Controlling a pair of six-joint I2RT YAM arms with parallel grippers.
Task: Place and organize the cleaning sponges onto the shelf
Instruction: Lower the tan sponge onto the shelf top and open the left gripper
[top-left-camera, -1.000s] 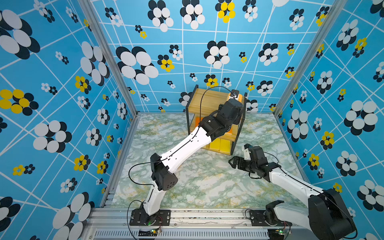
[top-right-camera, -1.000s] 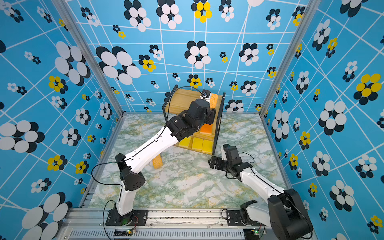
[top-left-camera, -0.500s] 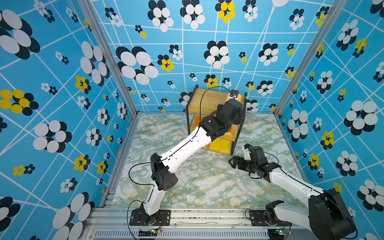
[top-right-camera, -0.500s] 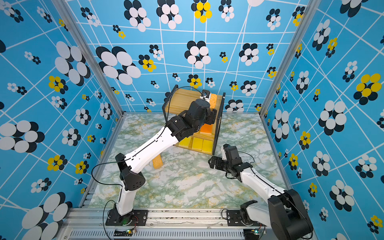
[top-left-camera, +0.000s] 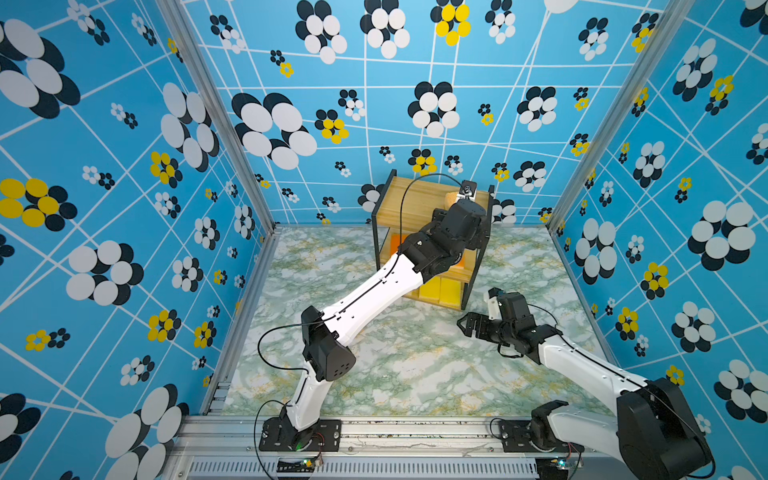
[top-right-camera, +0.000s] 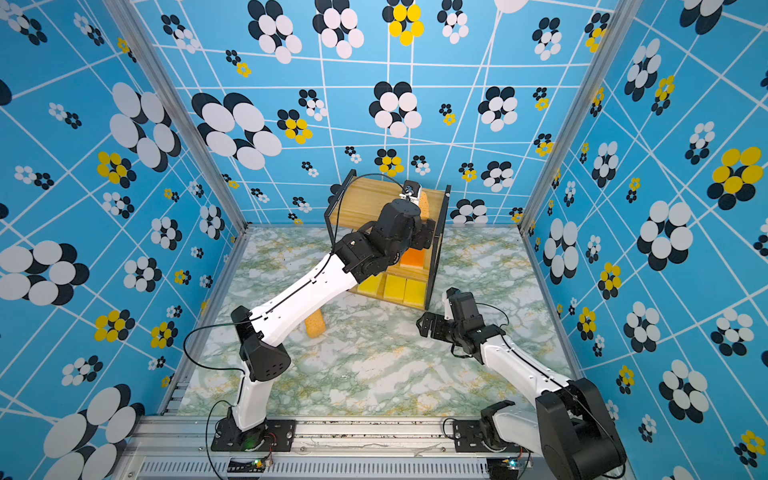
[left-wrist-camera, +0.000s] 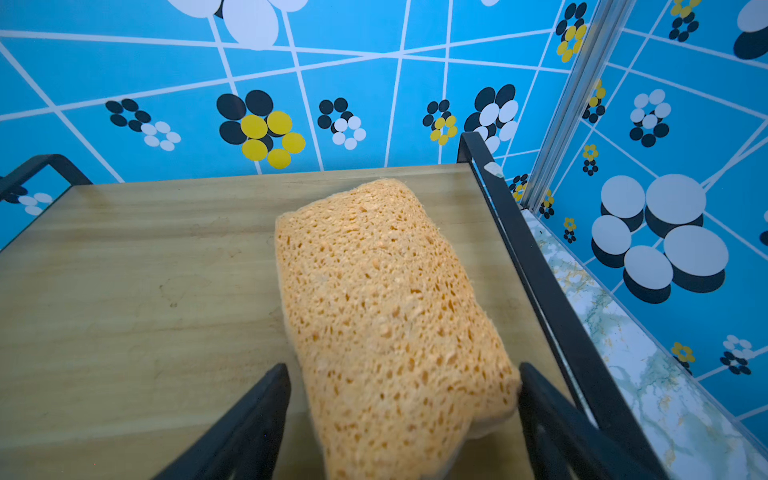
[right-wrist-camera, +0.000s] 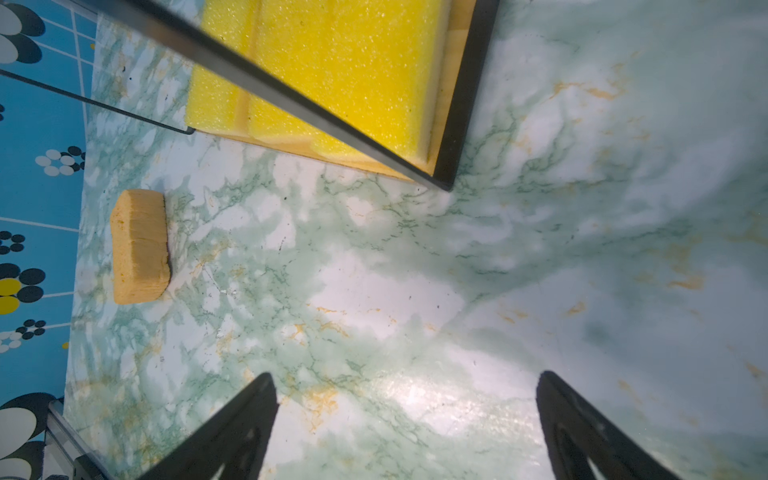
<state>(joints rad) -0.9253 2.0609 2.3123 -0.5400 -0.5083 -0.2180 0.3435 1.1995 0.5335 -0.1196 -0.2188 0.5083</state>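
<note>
Here, a tan sponge (left-wrist-camera: 386, 299) is seen lying on the top board of the shelf (left-wrist-camera: 145, 291), beside the black side rail. The left tool (left-wrist-camera: 401, 370) is spread wide around its near end, with one finger clear of it. The right tool (right-wrist-camera: 405, 376) is held wide and empty above the tabletop (right-wrist-camera: 415, 291). A second tan sponge (right-wrist-camera: 139, 245) is seen on the tabletop. Yellow sponges (right-wrist-camera: 332, 62) are laid on the bottom tier and an orange sponge (top-right-camera: 412, 257) on the middle one.
</note>
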